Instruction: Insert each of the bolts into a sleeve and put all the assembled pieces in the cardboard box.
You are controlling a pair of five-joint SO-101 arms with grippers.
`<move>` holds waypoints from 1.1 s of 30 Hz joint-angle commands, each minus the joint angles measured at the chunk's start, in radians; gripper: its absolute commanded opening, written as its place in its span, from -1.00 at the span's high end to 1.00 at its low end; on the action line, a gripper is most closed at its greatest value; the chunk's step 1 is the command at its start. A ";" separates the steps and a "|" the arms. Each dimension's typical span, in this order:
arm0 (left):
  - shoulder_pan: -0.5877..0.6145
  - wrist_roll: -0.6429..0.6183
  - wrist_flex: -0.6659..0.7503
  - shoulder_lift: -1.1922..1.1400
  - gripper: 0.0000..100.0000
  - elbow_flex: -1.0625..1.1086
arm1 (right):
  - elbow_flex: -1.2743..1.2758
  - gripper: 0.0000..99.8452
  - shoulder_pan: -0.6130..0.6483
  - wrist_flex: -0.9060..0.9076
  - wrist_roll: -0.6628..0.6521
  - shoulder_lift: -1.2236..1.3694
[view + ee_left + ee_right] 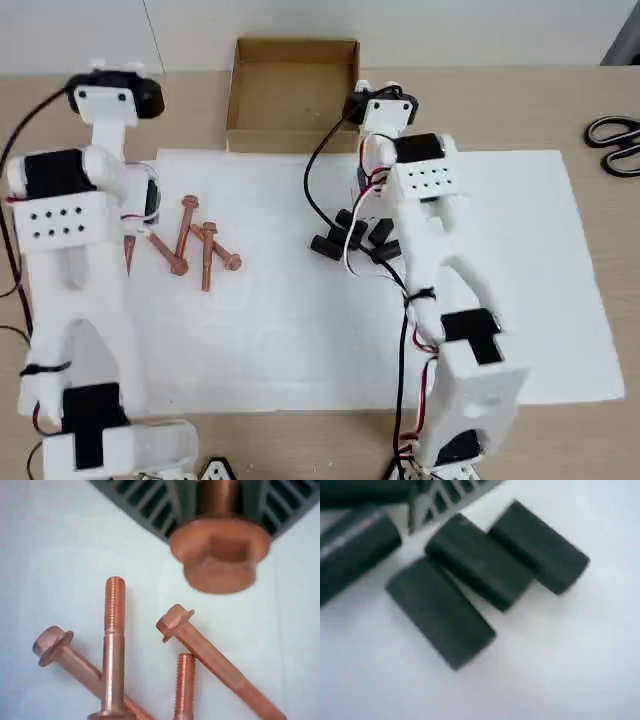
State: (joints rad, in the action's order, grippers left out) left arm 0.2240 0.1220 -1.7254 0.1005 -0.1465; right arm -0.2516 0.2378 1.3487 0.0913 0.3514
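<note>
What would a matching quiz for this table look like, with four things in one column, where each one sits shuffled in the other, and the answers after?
Things
1. lifted bolt
2. loose bolts
3. sleeves
4. cardboard box

Places
A. on the white sheet, under the right arm
B. on the table, past the white sheet's far edge
C. in the left gripper, off the white sheet
D. lying on the white sheet beside the left arm

Pairs: 1-C, 2-D, 3-A, 4-B
</note>
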 commanded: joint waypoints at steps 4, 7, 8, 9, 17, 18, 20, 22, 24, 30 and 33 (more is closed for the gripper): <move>0.006 0.008 0.037 0.063 0.99 0.056 | -0.089 0.70 -0.001 -0.013 0.097 0.113; 0.006 0.008 0.038 0.063 0.99 0.056 | -0.089 0.70 -0.001 -0.031 0.104 0.142; 0.006 0.008 0.038 0.063 0.99 0.056 | -0.089 0.70 -0.001 -0.039 0.104 0.148; 0.006 0.008 0.038 0.063 0.99 0.056 | -0.089 0.70 -0.001 -0.044 0.104 0.153; 0.006 0.008 0.038 0.063 0.99 0.056 | -0.089 0.71 -0.002 -0.058 0.104 0.202; 0.006 0.008 0.038 0.063 0.99 0.056 | -0.089 0.74 -0.002 -0.064 0.104 0.211; 0.006 0.008 0.038 0.063 0.99 0.056 | -0.089 0.83 -0.005 -0.071 0.103 0.225; 0.006 0.008 0.038 0.063 0.99 0.056 | -0.089 0.90 -0.016 -0.077 0.103 0.236; 0.006 0.008 0.037 0.063 0.99 0.056 | -0.089 0.93 -0.028 -0.081 0.098 0.237; 0.005 0.006 0.035 0.063 0.99 0.056 | -0.175 0.94 -0.088 -0.012 0.063 0.171; 0.002 0.005 0.032 0.066 0.99 0.056 | -0.249 0.94 -0.093 0.064 -0.005 0.096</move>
State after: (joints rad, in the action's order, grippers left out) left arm 0.2256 0.1220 -1.7100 0.1112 -0.0867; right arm -0.4035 0.1596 1.3564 0.1465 0.5785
